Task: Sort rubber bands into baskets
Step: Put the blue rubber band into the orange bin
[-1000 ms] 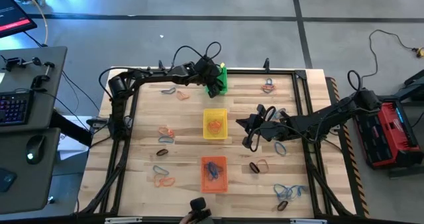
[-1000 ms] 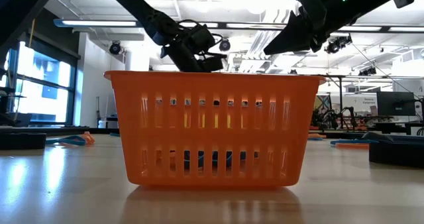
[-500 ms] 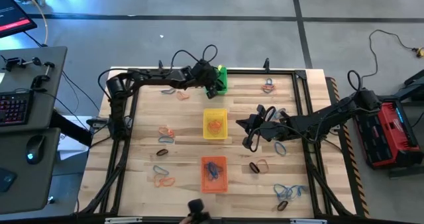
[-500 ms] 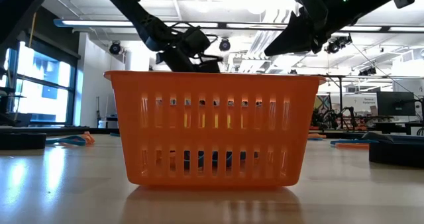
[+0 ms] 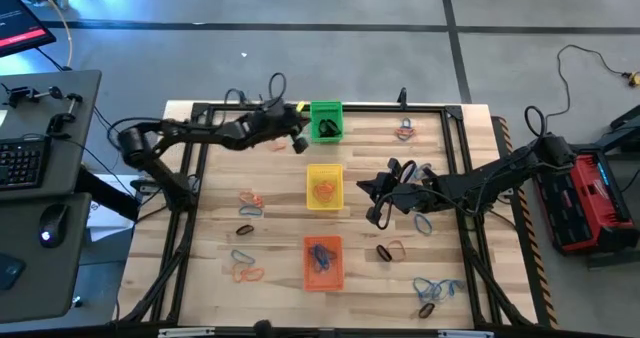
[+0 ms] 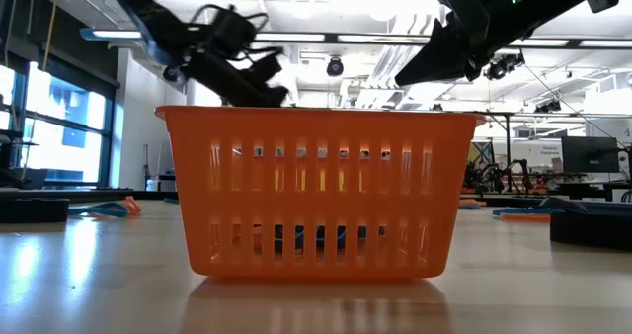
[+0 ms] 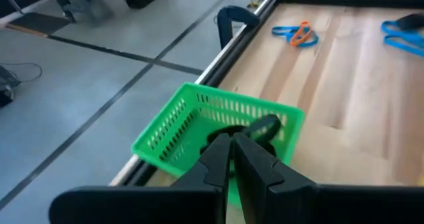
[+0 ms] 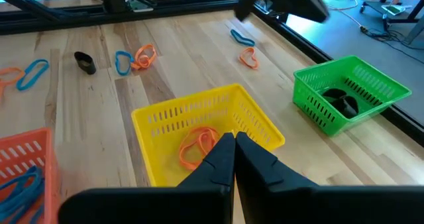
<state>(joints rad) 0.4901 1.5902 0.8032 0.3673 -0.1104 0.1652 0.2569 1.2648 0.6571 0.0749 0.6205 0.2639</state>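
Hovering left of green basket (image 5: 326,120), left gripper (image 5: 300,133) jaws pressed together, apparently empty; right gripper (image 5: 372,200) likewise closed beside yellow basket (image 5: 324,186)

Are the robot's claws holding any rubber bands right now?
No. The left gripper and right gripper are both pinched shut with nothing between their fingers.

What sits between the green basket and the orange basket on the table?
The yellow basket, holding orange rubber bands, lies between the green basket and the orange basket; the high view shows all three in a row.
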